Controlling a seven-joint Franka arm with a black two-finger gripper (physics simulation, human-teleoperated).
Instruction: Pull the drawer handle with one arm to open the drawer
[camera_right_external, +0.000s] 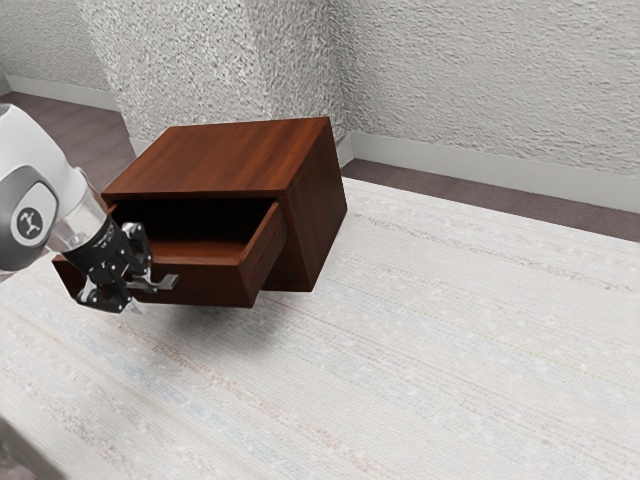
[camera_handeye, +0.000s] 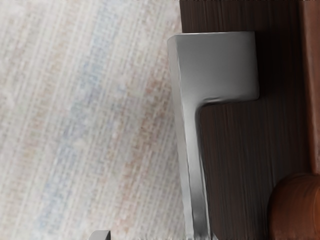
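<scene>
Pulling the drawer (camera_right_external: 215, 262) by its metal handle (camera_handeye: 192, 150)
It looks hard and slippery; we cannot tell if our hand (camera_right_external: 125, 285) grips it.

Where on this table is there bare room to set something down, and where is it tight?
The table is bare to the exterior view's right of the cabinet and along the near edge below the drawer. It is crowded at the drawer front, where the gripper sits at the handle.
</scene>
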